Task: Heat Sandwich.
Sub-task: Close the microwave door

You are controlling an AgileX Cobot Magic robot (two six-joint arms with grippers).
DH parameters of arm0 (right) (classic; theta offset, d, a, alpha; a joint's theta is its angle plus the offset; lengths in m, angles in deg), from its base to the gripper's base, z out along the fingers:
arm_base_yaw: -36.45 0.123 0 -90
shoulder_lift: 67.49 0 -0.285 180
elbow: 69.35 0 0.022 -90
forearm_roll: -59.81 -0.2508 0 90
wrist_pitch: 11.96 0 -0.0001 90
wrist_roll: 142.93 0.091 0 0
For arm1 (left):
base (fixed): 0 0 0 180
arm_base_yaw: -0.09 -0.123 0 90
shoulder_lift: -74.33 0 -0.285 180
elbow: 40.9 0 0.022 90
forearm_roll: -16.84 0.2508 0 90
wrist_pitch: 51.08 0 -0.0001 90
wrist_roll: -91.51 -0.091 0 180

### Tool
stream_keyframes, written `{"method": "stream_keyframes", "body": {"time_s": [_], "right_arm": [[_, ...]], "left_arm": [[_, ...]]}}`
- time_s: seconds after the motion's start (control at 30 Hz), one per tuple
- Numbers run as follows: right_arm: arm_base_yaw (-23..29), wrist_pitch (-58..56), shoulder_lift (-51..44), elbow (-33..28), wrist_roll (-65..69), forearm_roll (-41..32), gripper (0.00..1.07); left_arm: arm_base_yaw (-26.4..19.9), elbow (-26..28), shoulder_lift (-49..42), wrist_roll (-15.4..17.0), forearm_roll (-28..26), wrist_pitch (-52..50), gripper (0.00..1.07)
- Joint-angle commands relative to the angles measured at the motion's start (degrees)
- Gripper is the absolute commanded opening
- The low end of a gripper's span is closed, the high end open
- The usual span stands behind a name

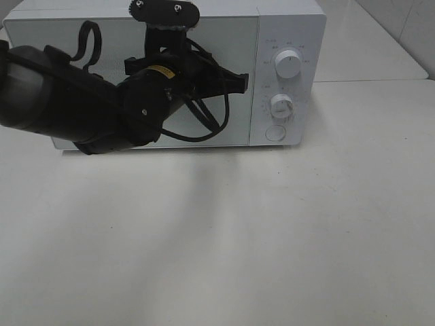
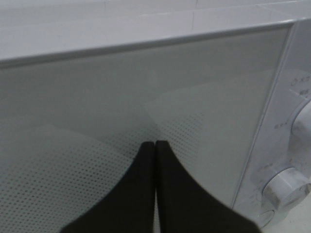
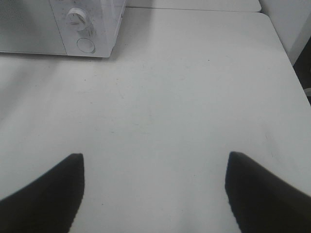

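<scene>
The left claw point(image 2: 155, 144) is pressed together on nothing. Its tips sit just in front of the microwave point(image 1: 292, 27) door point(image 1: 224, 41), near the door's right edge beside the control panel. The door looks closed. The right claw point(image 3: 155, 154) is spread wide and empty over the tabletop point(image 1: 238, 238), well apart from the microwave. The sandwich shows in none of the 3 views. It may sit behind the frosted door, but I cannot tell.

What could go wrong, as I judge it:
- The upper knob point(image 1: 287, 66) and lower knob point(image 1: 281, 106) lie close together, so a sideways reach could catch the wrong 1 or overturn it, overheating the food.
- A hard push from the closed tips could shove the microwave back across the tabletop.
- A door not fully latched would stop heating, and the left arm hides much of it from above.
</scene>
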Motion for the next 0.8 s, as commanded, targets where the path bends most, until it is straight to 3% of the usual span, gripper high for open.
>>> {"method": "stream_keyframes", "body": {"time_s": [0.03, 0.57, 0.8], "right_arm": [[-0.3, 0.6, -1.5, -0.1, 0.1, 0.3, 0.76], [-0.3, 0.6, -1.5, -0.1, 0.1, 0.3, 0.76], [-0.3, 0.6, -1.5, -0.1, 0.1, 0.3, 0.76]], "left_arm": [[-1.7, 1.8, 0.5, -0.3, -2.8, -3.4, 0.0], [-1.3, 1.8, -0.2, -0.3, -2.8, 0.1, 0.0], [2.1, 1.7, -0.4, -1.8, -3.0, 3.0, 0.0]]}}
